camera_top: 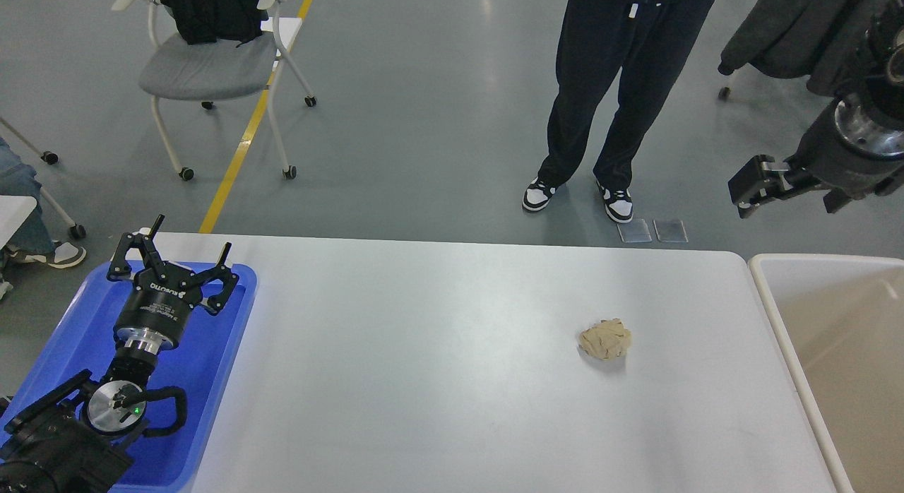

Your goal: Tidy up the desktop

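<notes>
The desktop (pixel 424 366) is a wide light grey-white tabletop. A crumpled beige paper ball (pixel 605 339) lies on its right half. My left gripper (pixel 191 236) is open and empty, hovering over the blue tray (pixel 212 359) at the table's left end. My right gripper (pixel 754 186) hangs in the air beyond the table's far right corner, above and behind the beige bin (pixel 777 316). It is seen dark and sideways, so its fingers cannot be told apart. It is well up and right of the paper ball.
A person in black trousers (pixel 607 90) stands just beyond the far edge of the table. A grey chair (pixel 212 62) stands at the far left, and dark coats (pixel 798 27) hang at the far right. Two small clear tiles (pixel 651 230) lie on the floor.
</notes>
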`<action>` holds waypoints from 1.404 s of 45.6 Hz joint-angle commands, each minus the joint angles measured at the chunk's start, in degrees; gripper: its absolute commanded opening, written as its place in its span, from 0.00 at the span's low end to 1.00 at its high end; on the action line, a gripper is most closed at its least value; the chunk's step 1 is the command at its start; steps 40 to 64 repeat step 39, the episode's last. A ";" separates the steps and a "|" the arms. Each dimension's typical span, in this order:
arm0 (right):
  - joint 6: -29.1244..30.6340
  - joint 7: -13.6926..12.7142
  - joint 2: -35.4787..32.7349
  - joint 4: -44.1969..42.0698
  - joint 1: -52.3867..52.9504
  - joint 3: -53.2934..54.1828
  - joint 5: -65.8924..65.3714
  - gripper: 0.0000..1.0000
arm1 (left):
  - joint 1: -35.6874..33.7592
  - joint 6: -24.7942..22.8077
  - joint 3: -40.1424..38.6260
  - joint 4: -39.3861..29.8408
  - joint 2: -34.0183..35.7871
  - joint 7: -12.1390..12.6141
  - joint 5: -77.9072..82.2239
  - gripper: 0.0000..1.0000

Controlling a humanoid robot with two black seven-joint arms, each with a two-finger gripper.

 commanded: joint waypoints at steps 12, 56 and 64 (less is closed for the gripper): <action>2.82 0.28 3.15 0.31 4.48 1.30 7.60 1.00 | -0.02 -0.08 0.00 0.00 -0.04 0.02 0.00 0.99; 2.82 0.19 4.38 0.14 1.23 1.39 11.48 1.00 | -0.11 -0.08 0.00 -0.08 -0.04 0.02 0.00 0.99; 2.82 0.19 4.38 0.14 1.23 1.39 11.48 1.00 | -0.11 -0.08 0.00 -0.08 -0.04 0.02 0.00 0.99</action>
